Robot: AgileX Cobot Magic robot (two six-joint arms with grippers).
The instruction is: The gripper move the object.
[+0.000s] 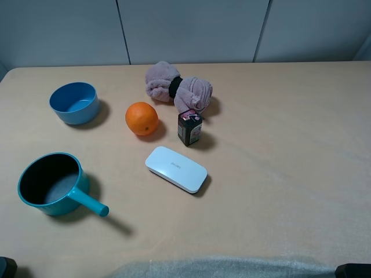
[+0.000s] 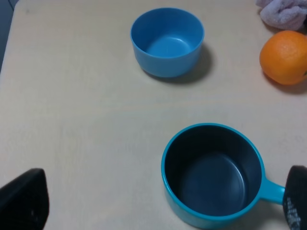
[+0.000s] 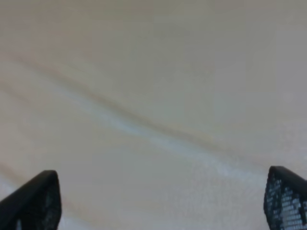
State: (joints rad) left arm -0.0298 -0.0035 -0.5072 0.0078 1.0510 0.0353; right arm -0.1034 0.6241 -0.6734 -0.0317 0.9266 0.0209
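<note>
Nothing looks started: the object [image 1: 189, 128] stands untouched just above centre of the overhead frame, right of the orange [image 1: 141, 118], while both hands, seemingly spread wide, hold nothing.

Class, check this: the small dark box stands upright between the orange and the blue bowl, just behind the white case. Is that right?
Not quite. The exterior high view shows the small dark box upright to the right of the orange, not between the orange and the blue bowl. It does stand just behind the white case.
</note>
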